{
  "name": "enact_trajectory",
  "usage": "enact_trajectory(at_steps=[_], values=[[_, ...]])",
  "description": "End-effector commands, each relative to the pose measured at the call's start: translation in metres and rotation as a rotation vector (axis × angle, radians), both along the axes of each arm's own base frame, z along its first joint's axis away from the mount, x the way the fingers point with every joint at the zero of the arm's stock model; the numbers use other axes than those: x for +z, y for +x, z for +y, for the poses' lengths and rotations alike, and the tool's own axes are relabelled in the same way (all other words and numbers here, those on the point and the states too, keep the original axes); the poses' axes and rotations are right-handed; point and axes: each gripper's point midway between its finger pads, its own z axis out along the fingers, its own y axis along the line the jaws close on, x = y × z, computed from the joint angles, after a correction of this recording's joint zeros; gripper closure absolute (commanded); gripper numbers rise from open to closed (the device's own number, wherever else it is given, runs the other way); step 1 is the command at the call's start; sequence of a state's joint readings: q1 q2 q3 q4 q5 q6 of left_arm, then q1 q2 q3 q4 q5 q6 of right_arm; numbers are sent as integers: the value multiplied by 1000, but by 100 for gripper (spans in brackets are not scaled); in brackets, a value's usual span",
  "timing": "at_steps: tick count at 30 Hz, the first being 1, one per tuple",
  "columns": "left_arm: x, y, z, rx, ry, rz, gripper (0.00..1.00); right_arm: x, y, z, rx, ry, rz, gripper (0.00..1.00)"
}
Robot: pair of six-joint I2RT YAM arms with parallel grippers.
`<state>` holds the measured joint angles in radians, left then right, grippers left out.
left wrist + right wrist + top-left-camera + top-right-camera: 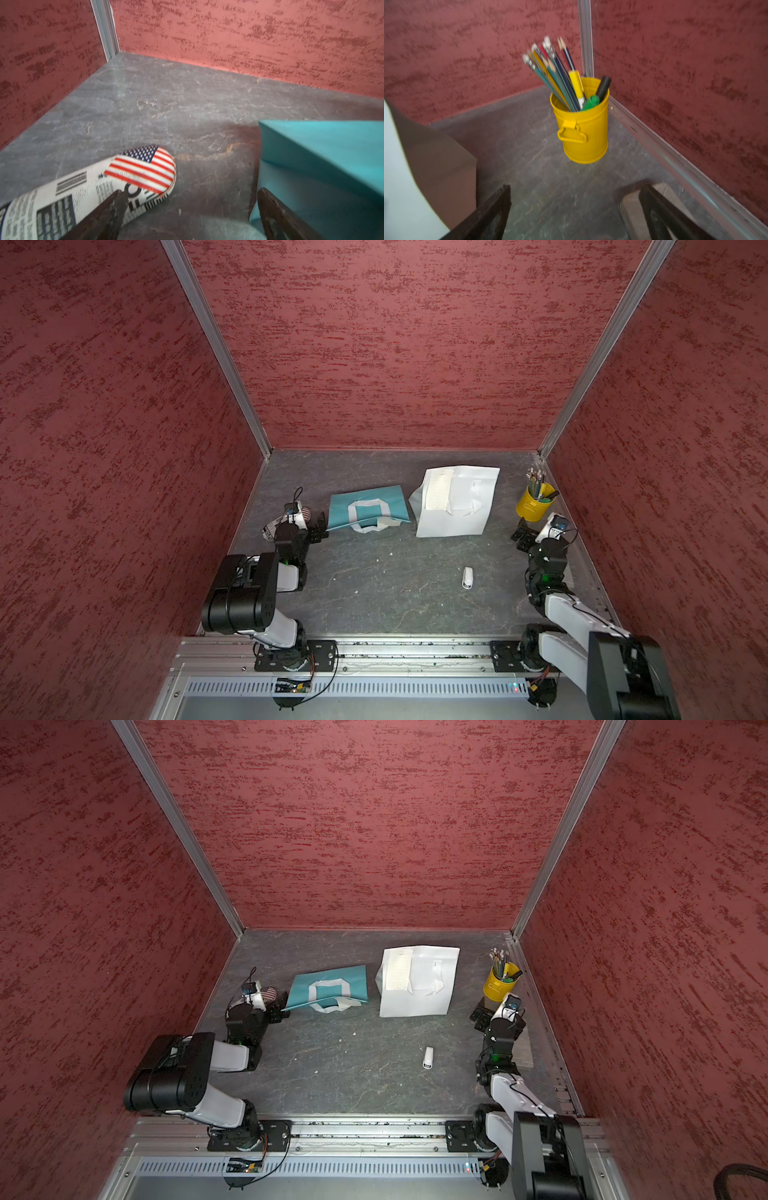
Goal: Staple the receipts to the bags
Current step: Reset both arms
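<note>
Status:
- Teal bag (368,512) (328,992) lies flat left of tabletop centre, in the far half. Long axis runs left to right, and the white handle loop is folded onto its face toward the near edge.
- White bag (457,514) (419,998) lies flat just right of it, closer to the far edge, with its handle lying on its face.
- Receipt (436,489) (397,969) sits on the white bag's left part. Long axis runs far to near.
- I can only make out that one receipt for sure.
- Stapler (468,577) (428,1057) is in the right half, well apart from both bags. Long axis runs far to near.

Arms:
- My left arm is folded by the left edge with the elbow high.
- Left gripper (320,531) (282,1009) (191,191) is low at the teal bag's (332,158) near-left corner, jaws wide, nothing between them. One finger sits at the bag's edge, but I can't tell if it touches.
- My right arm stretches along the right edge.
- Right gripper (521,537) (480,1015) (576,187) aims at the far-right corner, jaws wide and empty.

Clutter:
- Flag-print case (124,182) lies just left of my left gripper, partly under the other finger.
- Yellow cup (534,506) (498,986) (583,133) of pencils stands upright ahead of my right gripper, near the far-right corner.
</note>
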<state>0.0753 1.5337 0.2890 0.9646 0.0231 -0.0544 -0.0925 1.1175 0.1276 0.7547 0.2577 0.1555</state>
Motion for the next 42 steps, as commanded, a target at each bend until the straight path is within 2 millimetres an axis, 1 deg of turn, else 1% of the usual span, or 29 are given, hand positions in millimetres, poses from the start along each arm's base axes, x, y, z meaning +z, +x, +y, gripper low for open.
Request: enact_trajectory(at_steps=[1, 2, 3, 4, 7, 9, 11, 12, 13, 14, 15, 16, 19, 20, 21, 22, 23, 24, 27, 36, 38, 42], values=[[19, 13, -1, 9, 24, -48, 0, 55, 11, -7, -22, -83, -240, 1], [19, 15, -1, 17, 29, -39, 0, 61, 14, -4, -1, -118, -265, 1], [20, 16, -1, 28, 43, -47, 0, 54, 19, -8, -15, -125, -230, 1], [19, 15, 0, 43, 47, -35, 0, 52, 28, -10, -23, -110, -195, 1], [19, 15, 0, 50, 51, -34, 0, 48, 41, -7, 14, -116, -164, 1], [20, 16, 0, 51, 53, -40, 0, 50, 41, -3, 34, -123, -172, 1], [20, 16, 0, 50, 53, -35, 0, 52, 39, 7, 99, -136, -184, 1], [20, 16, 0, 51, 52, -38, 0, 52, 38, 11, 118, -116, -190, 1], [20, 16, 0, 51, 53, -37, 0, 55, 37, 13, 127, -85, -216, 1], [20, 16, 0, 52, 53, -36, 0, 58, 35, 21, 165, -60, -250, 1], [19, 16, 0, 50, 54, -36, 0, 63, 33, 28, 199, -59, -281, 1], [19, 16, 0, 51, 54, -35, 0, 64, 30, 30, 200, -69, -300, 1], [19, 16, 0, 53, 54, -35, 0, 56, 29, 25, 167, -72, -312, 1], [19, 16, -1, 50, 54, -36, 0, 54, 28, 27, 172, -75, -322, 1], [20, 16, -1, 50, 57, -35, 0, 43, 31, 26, 165, -67, -299, 1], [19, 17, -1, 50, 60, -33, 0, 43, 32, 26, 156, -78, -311, 1], [19, 17, -2, 49, 61, -33, 0, 36, 37, 29, 163, -85, -268, 1], [19, 17, -2, 49, 62, -33, 0, 35, 42, 29, 161, -83, -243, 1], [19, 17, -2, 48, 62, -31, 0, 33, 49, 28, 127, -93, -222, 1], [19, 17, -2, 47, 64, -32, 0, 32, 50, 28, 113, -101, -216, 1], [18, 19, -6, 28, 75, -25, 0, 32, 50, 28, 114, -100, -217, 1], [19, 19, -7, 26, 74, -26, 0, 32, 50, 28, 114, -101, -217, 1]])
